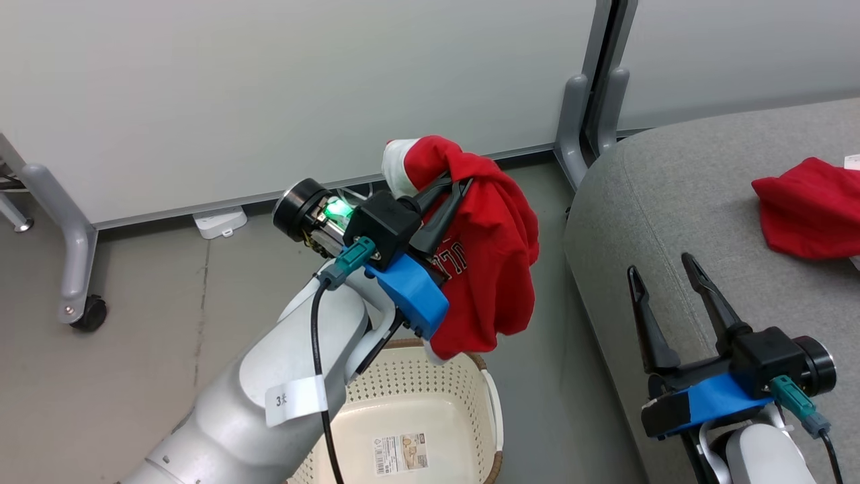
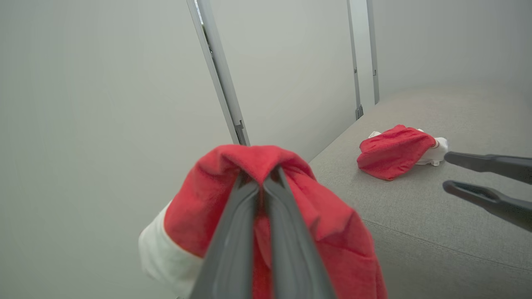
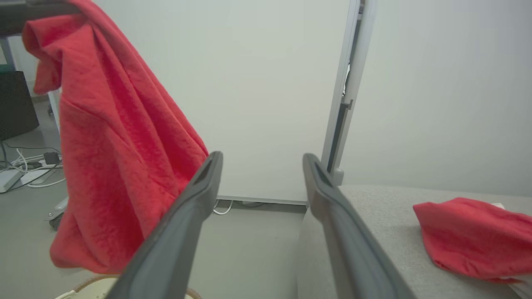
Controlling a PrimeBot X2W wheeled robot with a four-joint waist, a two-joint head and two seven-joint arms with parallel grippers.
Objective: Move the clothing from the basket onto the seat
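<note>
My left gripper (image 1: 455,183) is shut on a red garment with white trim and white lettering (image 1: 494,262); the cloth hangs in the air above the cream basket (image 1: 463,376). The left wrist view has the same garment (image 2: 332,232) draped over my closed left gripper (image 2: 262,176). A second red garment (image 1: 809,208) lies on the grey seat (image 1: 645,202) at the right. Low over the seat's front edge, my right gripper (image 1: 663,267) stands open with nothing between its fingers. From the right wrist, the hanging garment (image 3: 112,166) is at the left and the lying one (image 3: 474,232) at the right.
A white partition wall (image 1: 269,81) on grey feet with a castor (image 1: 91,312) runs along the back. A grey post foot (image 1: 578,114) stands beside the seat's corner. The basket's floor carries a paper label (image 1: 401,452). Cables lie on the floor (image 3: 25,166) at the left.
</note>
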